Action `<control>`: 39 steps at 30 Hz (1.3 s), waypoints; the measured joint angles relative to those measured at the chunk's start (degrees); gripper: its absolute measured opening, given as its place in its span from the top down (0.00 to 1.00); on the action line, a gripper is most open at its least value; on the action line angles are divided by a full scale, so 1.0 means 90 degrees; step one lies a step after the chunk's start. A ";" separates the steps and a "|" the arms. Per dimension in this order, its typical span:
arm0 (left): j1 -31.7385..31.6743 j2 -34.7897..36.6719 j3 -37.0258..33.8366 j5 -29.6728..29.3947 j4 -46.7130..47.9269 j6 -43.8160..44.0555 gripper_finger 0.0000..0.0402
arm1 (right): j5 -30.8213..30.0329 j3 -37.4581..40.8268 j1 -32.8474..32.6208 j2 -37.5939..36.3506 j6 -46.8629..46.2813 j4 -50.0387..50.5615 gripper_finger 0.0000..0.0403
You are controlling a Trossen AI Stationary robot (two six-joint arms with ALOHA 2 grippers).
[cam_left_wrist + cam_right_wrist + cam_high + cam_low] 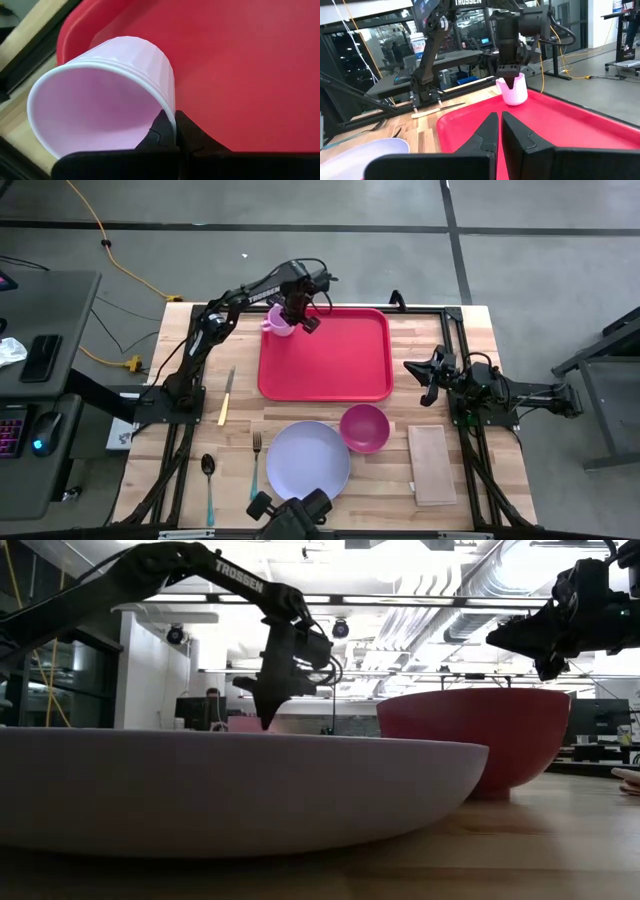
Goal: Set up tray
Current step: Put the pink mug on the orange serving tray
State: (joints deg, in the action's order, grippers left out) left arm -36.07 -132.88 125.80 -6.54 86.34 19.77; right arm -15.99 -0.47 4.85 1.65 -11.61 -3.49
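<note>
pinching cup [115,85] rim, left hand [175,131]

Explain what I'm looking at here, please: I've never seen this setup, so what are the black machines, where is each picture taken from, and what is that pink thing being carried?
These are two dark robot arms at a wooden table, each ending in two fingers. One picture looks straight down, one looks level from the tabletop, and two come from cameras on the arms' wrists.

The left gripper has its fingers pinched on the rim of a pale pink cup, holding it upright at the far left corner of the red tray. The right gripper waits, shut and empty, beside the tray's right edge.

Nearer the camera side lie a lavender plate, a magenta bowl and a tan napkin. To the left are a knife, a fork and a spoon.
</note>
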 joint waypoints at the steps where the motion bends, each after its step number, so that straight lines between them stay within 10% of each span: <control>1: -0.0016 -0.0017 0.0000 0.0003 -0.0013 0.0000 0.97 | -0.0001 0.0000 0.0001 0.0000 0.0004 0.0000 1.00; 39: -0.0076 -0.0021 0.0000 0.0189 -0.0170 -0.0165 0.75 | -0.0015 0.0000 0.0000 0.0024 -0.0040 0.0005 1.00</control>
State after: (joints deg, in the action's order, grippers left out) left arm -36.75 -133.08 125.80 -4.84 84.81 18.28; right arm -16.12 -0.47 4.85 1.87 -11.97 -3.44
